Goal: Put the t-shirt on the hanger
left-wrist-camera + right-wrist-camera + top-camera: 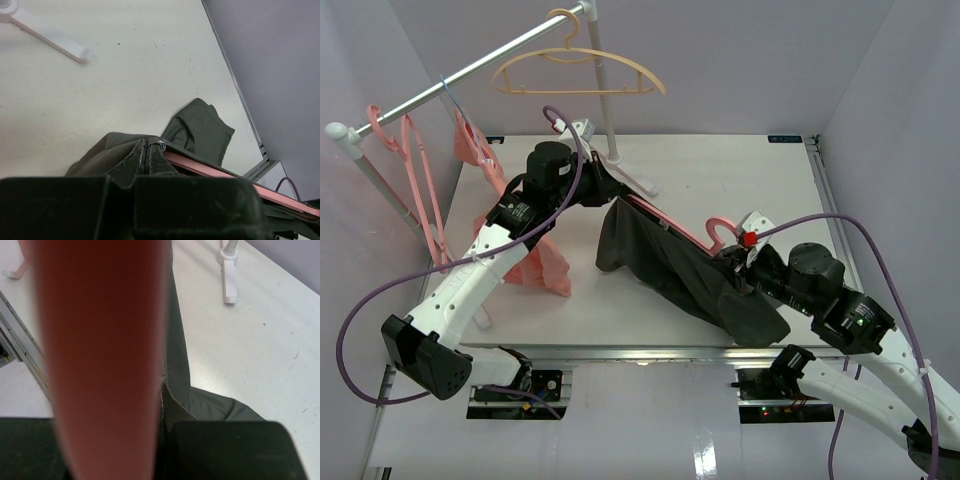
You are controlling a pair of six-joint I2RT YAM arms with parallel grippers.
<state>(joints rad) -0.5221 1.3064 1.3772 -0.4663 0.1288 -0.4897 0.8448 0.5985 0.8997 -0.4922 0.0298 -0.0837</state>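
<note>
The dark t-shirt (690,275) hangs in a slanting drape over the salmon-pink hanger (672,226), whose hook sticks up by my right wrist. My left gripper (616,199) is at the shirt's upper left end. In the left wrist view that gripper (147,147) is shut, pinching the t-shirt (200,127) edge just beside the hanger (215,172) bar. My right gripper (738,262) holds the lower right end. In the right wrist view the gripper (162,400) is shut on the blurred hanger (100,340), with t-shirt (210,407) cloth beside it; one finger is hidden.
A clothes rail (470,75) crosses the back left, carrying a tan-yellow hanger (578,68) and pink hangers (415,170). A salmon-pink garment (542,265) hangs under my left arm. The rack's white foot (50,37) rests on the table behind the shirt.
</note>
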